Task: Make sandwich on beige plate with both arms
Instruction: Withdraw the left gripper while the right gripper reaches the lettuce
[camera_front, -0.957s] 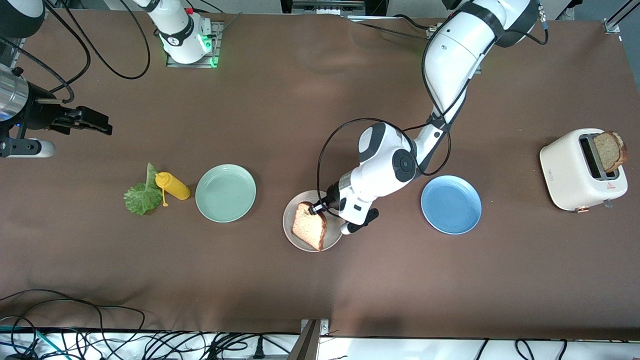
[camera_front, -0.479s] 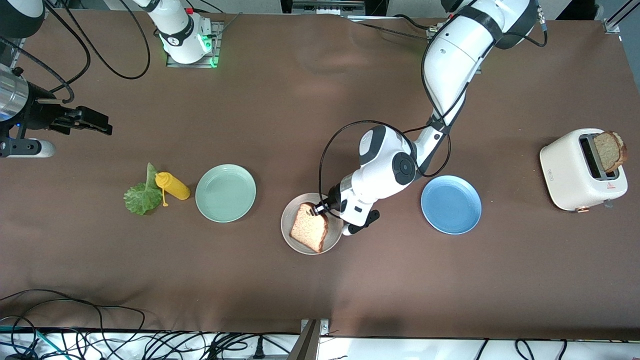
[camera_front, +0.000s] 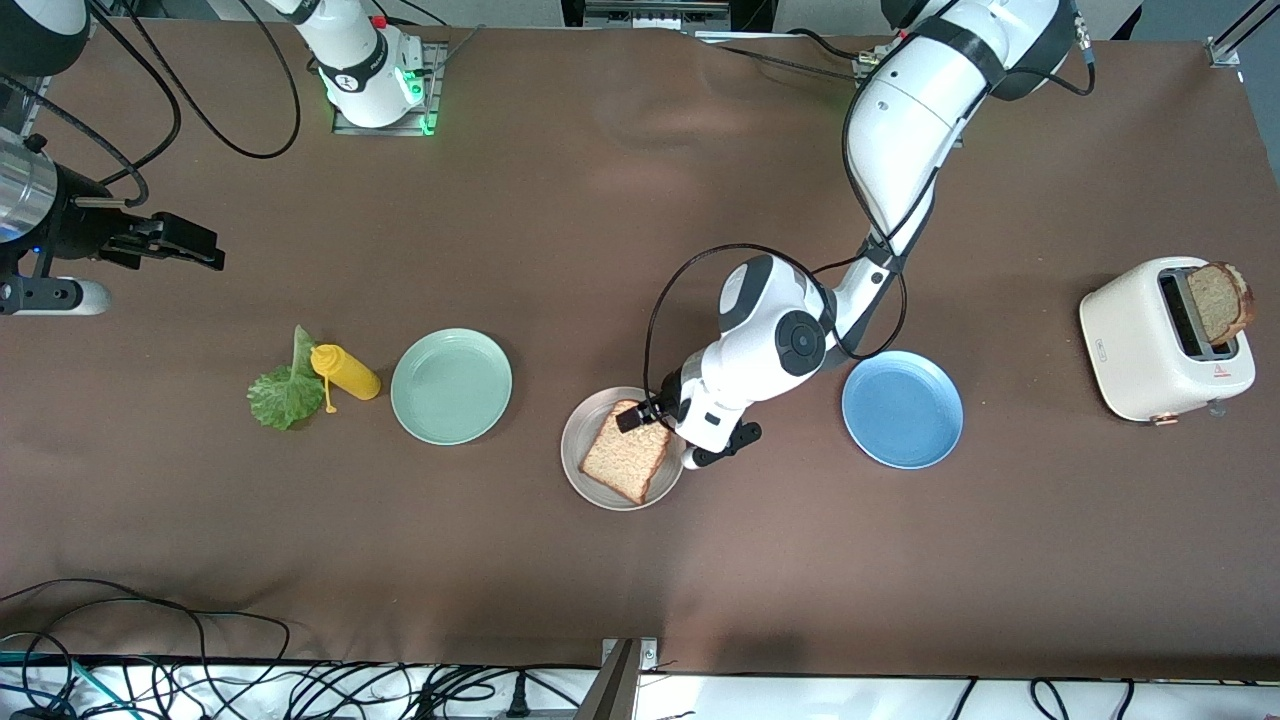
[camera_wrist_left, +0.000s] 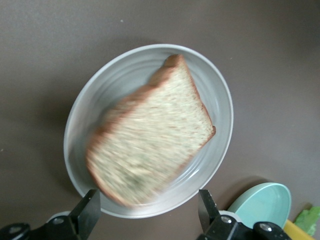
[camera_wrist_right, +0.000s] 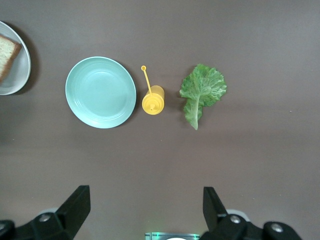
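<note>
First bread slice (camera_front: 626, 464) lies flat on the beige plate (camera_front: 575, 465), left gripper (camera_wrist_left: 149, 212) spread wide just over it. Right gripper (camera_wrist_right: 145, 210), jaws apart, waits high over the lettuce (camera_front: 283, 390). My guess: lettuce next, a gentle pinch.

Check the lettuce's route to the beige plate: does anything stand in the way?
Yes. The yellow bottle stands beside the lettuce leaf, and the mint green plate sits between them and the beige plate, which already holds a bread slice. Lifted over, nothing else intervenes.
</note>
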